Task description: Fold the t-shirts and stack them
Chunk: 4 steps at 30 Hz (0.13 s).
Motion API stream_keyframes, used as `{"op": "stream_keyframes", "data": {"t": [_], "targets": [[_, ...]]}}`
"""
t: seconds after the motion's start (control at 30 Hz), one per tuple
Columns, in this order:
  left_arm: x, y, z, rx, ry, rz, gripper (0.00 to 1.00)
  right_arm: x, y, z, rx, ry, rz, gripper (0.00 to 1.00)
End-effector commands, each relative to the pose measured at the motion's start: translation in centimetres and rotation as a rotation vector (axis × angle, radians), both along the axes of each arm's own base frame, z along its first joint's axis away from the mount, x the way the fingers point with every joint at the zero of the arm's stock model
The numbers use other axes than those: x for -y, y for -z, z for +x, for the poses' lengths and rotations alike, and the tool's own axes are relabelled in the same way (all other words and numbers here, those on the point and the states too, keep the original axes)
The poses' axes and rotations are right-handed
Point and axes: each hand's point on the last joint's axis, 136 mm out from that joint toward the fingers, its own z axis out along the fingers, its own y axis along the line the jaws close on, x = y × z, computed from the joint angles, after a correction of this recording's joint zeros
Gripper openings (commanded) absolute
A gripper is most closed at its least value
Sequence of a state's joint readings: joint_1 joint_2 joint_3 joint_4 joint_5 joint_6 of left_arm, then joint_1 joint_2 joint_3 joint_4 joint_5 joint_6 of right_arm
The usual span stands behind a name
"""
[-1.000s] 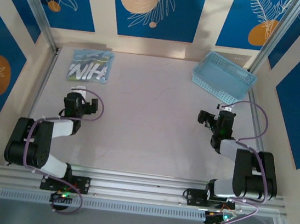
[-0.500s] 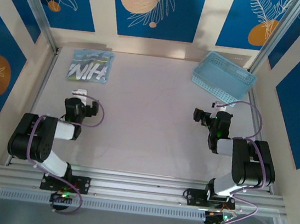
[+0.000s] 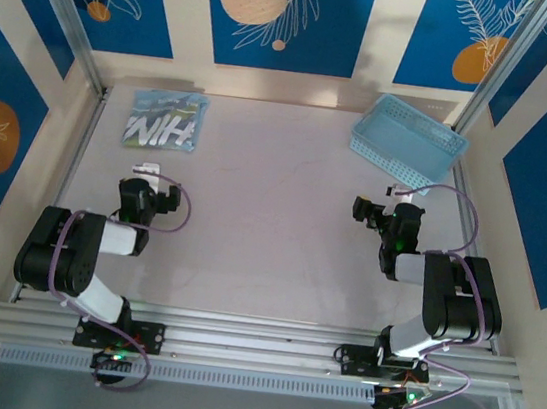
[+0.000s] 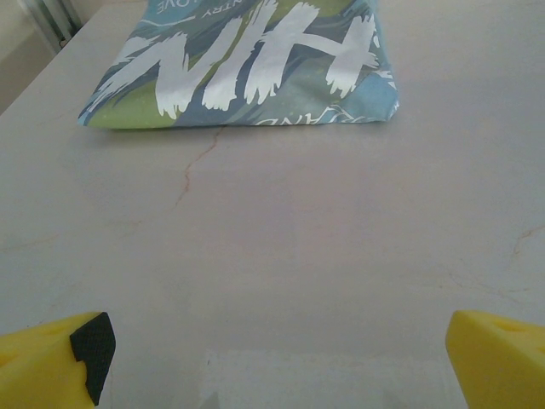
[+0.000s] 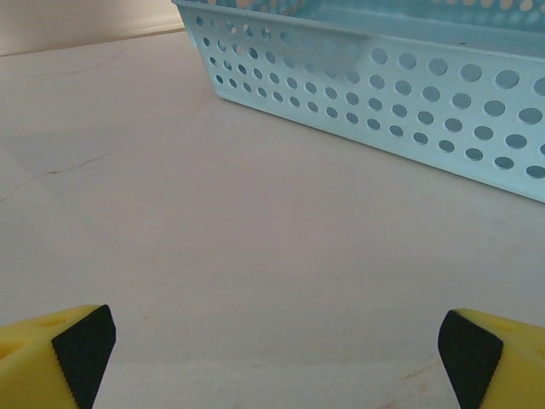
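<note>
Both my left gripper (image 4: 272, 362) and right gripper (image 5: 272, 362) gape empty, while the folded dusty-blue cotton t-shirt with white lettering (image 4: 247, 64) lies far-left on the pale table (image 3: 271, 224) (a low, dragging pass could rumple it).

Overhead camera looks down on the table (image 3: 272, 214); low wrist cameras face the t-shirt (image 4: 247, 64) and basket (image 5: 409, 94).

The t-shirt (image 4: 247, 77) is soft matt cloth with flat white print — the surface (image 4: 298, 247) smooth, pale, faintly veined; the basket (image 5: 400, 94) rigid perforated plastic.
</note>
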State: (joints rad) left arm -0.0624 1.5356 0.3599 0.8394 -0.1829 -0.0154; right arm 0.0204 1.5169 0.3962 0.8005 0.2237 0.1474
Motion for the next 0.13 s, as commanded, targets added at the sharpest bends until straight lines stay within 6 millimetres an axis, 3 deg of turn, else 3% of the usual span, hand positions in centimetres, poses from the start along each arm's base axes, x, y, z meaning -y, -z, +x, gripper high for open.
{"op": "stream_keyframes", "data": {"t": [0.0,0.1], "targets": [[0.53,-1.49,0.92,0.052,0.021,0.009,1.0,-0.2,-0.75,0.48,0.035,-0.015,-0.021,0.99],[0.59,-1.47,0.93,0.05,0.021,0.012,1.0,-0.2,-0.79,0.41,0.039,-0.015,-0.022,0.99]]}}
